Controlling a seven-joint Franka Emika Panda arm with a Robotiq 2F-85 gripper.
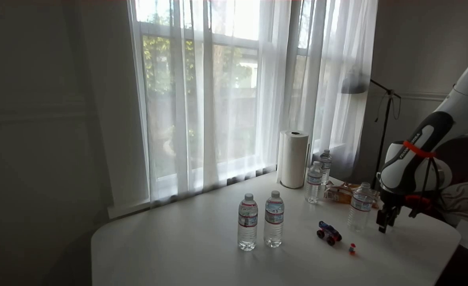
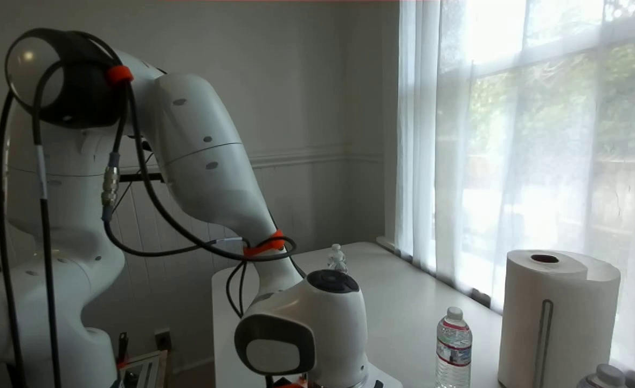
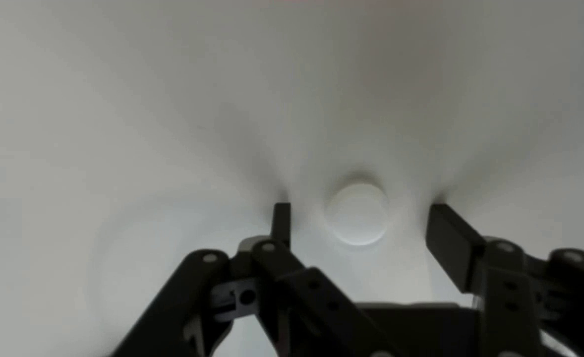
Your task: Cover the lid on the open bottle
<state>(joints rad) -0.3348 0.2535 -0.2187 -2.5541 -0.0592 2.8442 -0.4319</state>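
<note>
Rm: sheer white curtains (image 1: pixel 226 103) across a daylit window, dark-shaded lamp (image 1: pixel 352 88) nr the corner, white desk (image 1: pixel 170 246) w/ rounded corners. Your lid (image 3: pixel 357 215), white and round, lies on the desk btwn the two fingers (image 3: pixel 281 223) of your end effector (image 3: pixel 360 208), per wrist view. Fingers stand apart, w/ a visible gap btwn each and the lid. Tips are close to the desk; contact, can't tell. In an ext. view your arm (image 1: pixel 412 171) holds the end effector pointing down, low at the desk. Just beside it you have an upright bottle (image 1: pixel 360 207), label on; capped or not, can't tell at this res. A crinkled bag (image 1: pixel 336 194), orange in part, lies partly behind that bottle. Nr it you also have a toy truck (image 1: pixel 330 233) on its wheels, w/ a small red-and-blue figure (image 1: pixel 352 249) just beside. Well apart from the lid area, a capped btl (image 1: pixel 248 222) and a matching btl (image 1: pixel 274 218) stand upright, side by side w/ a slight gap. Paper towel roll (image 1: pixel 294 159) stands by the curtains in both ext. views, w/ two labelled btls (image 1: pixel 314 184) nr it. In an ext. view the fingers are out of frame, below the bottom edge.
</note>
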